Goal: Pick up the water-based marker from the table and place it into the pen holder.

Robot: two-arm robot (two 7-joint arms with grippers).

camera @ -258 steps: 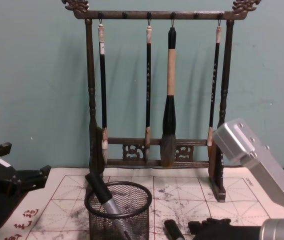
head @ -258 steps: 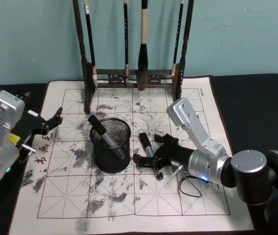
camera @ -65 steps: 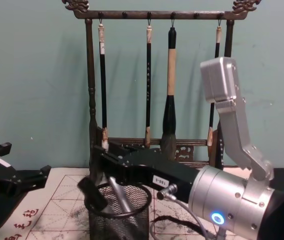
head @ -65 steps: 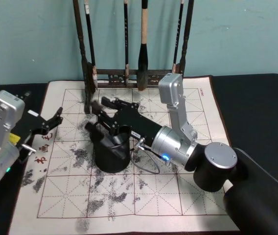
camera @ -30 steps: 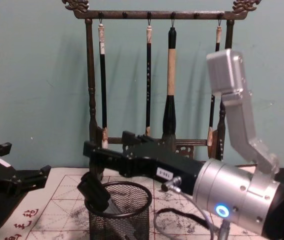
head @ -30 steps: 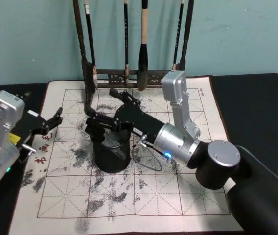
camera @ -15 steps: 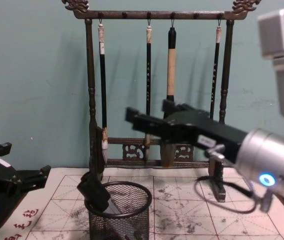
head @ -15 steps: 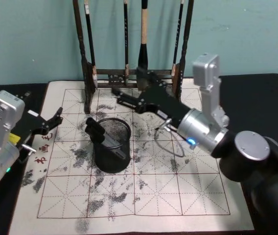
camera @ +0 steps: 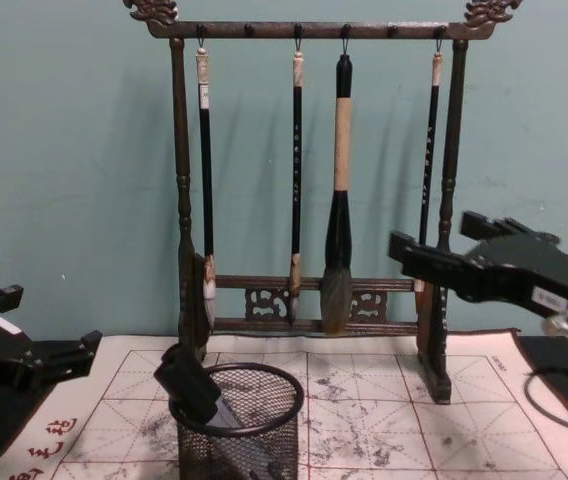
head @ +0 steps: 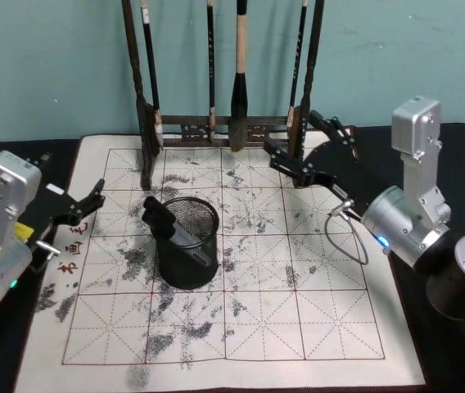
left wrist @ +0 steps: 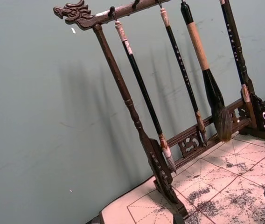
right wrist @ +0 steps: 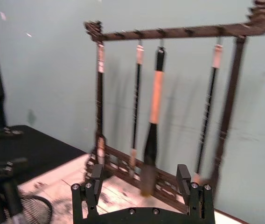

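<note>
Black wire mesh forms the pen holder (head: 187,243), which stands on the ink-stained paper mat (head: 298,311) and holds the water-based marker (head: 172,226), leaning with its dark cap over the rim. By the look of it, the placing is done. The right claw (head: 313,150) hangs spread wide and empty near the brush rack (head: 224,127), well apart from the holder. The left claw (head: 81,206) rests parked and open at the mat's left edge.
</note>
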